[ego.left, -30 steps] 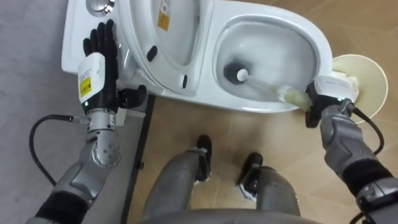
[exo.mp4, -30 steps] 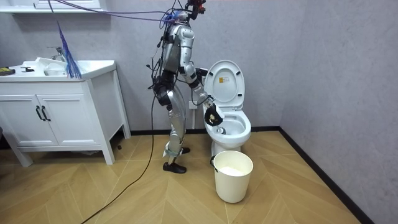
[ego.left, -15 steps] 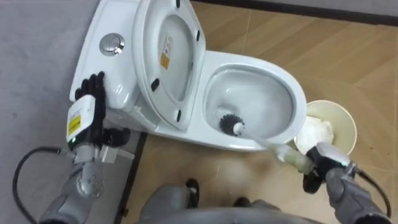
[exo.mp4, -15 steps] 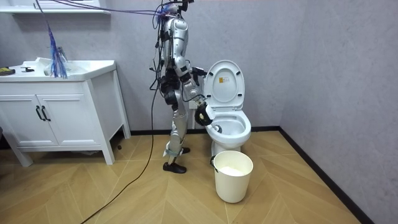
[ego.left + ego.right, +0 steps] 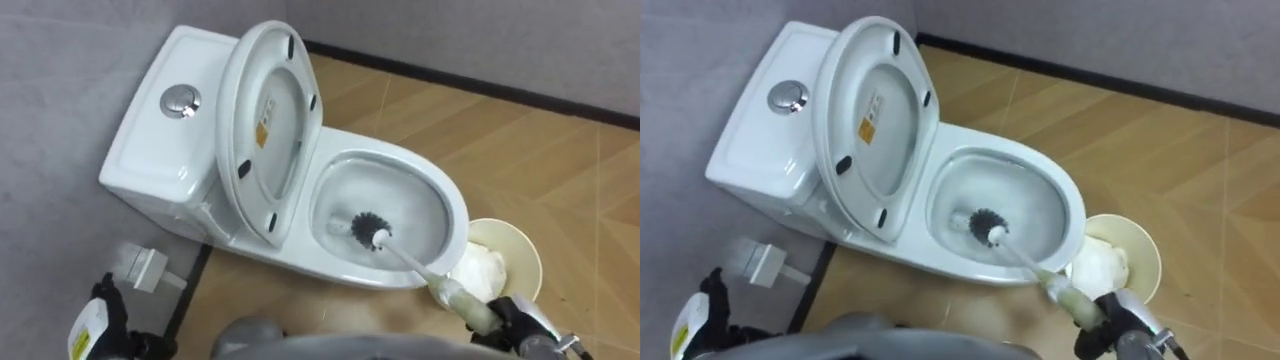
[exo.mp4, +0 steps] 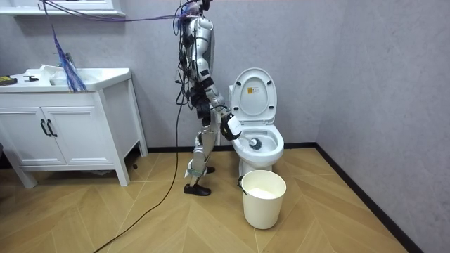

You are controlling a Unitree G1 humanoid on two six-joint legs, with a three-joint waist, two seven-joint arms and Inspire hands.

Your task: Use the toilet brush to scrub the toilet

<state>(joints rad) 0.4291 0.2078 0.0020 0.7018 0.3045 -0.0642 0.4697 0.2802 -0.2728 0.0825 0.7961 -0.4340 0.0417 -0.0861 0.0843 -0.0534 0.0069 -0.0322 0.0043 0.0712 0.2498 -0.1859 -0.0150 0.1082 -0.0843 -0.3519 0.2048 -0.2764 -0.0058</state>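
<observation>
Toilet brush (image 5: 412,262) slants head-down into bowl (image 5: 392,161).

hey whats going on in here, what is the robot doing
The robot stands beside the white ceramic toilet, brushing it. Its right hand grips the pale-handled toilet brush, whose black bristle head is down in the bowl. The white lid is raised. Its left hand hangs low at its side; a cream round bucket stands on the floor beside the bowl.

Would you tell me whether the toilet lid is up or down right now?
Up: the toilet lid stands raised toward the tank, leaving the bowl uncovered, with the toilet brush inside.
</observation>
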